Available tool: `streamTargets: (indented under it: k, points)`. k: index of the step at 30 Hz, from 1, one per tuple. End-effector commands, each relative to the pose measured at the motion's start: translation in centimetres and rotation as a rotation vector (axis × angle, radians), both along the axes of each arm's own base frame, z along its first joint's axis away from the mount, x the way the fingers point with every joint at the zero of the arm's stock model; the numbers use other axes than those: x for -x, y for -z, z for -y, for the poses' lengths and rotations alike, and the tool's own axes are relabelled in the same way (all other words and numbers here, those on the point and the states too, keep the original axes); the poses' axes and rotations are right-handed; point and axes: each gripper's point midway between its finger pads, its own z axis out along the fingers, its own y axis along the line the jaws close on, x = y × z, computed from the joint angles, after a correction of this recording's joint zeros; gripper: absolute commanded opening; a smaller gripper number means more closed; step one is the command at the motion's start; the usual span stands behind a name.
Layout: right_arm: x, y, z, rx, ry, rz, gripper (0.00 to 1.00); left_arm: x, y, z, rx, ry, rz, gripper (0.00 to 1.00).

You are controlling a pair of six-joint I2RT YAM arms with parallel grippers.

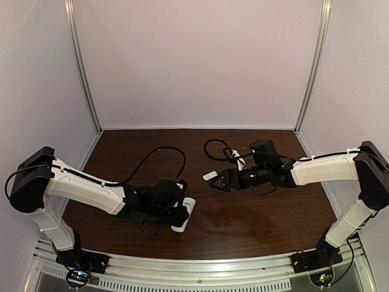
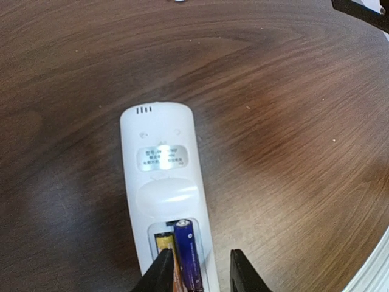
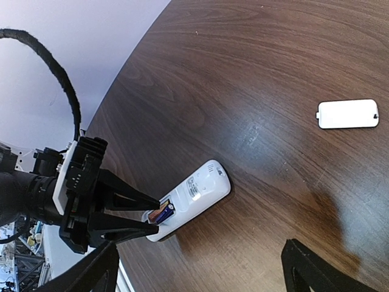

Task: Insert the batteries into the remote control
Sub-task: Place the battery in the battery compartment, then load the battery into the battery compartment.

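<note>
The white remote control [image 2: 159, 176] lies back up on the table, its battery bay open at the near end. Two batteries sit in the bay side by side: a yellow-orange one [image 2: 163, 242] and a blue one [image 2: 187, 250]. My left gripper [image 2: 202, 277] is open, with one finger over the yellow-orange battery and the other off the remote's right edge. The remote [image 1: 186, 212] and left gripper [image 1: 180, 214] also show in the top view, and the remote [image 3: 197, 193] in the right wrist view. My right gripper [image 1: 216, 182] is open, empty and hovering apart.
The loose white cover piece [image 3: 347, 114] lies on the table near my right gripper, also in the top view [image 1: 209, 176]. Black cables [image 1: 163, 151] loop over the back of the table. The table's metal front rail [image 1: 200, 267] runs between the arm bases.
</note>
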Motion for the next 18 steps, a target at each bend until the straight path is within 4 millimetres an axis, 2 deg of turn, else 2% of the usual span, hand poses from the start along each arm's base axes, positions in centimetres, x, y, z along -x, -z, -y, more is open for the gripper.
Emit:
streamTargets:
  k: [1, 6, 8, 10, 14, 18]
  points:
    - [0.0, -0.7, -0.8, -0.014, -0.032, 0.019, 0.92, -0.7, -2.7, -0.2, 0.028, -0.026, 0.049, 0.35]
    - [0.3, -0.7, -1.3, -0.024, -0.052, 0.014, 0.81, -1.0, -5.0, -0.9, 0.046, -0.046, 0.091, 0.35]
    - [0.6, -0.7, -1.7, -0.03, -0.07, 0.012, 0.74, -1.1, -5.7, -1.7, 0.053, -0.062, 0.107, 0.35]
    - [1.0, -0.7, -2.4, -0.032, -0.096, 0.01, 0.68, -0.9, -6.2, -2.9, 0.066, -0.083, 0.119, 0.39]
    - [1.8, -0.4, -4.1, -0.022, -0.157, 0.005, 0.55, 0.3, -5.9, -5.5, 0.111, -0.098, 0.123, 0.5]
    - [2.8, 0.4, -6.3, 0.015, -0.247, 0.0, 0.43, 1.9, -4.2, -7.6, 0.177, -0.101, 0.085, 0.5]
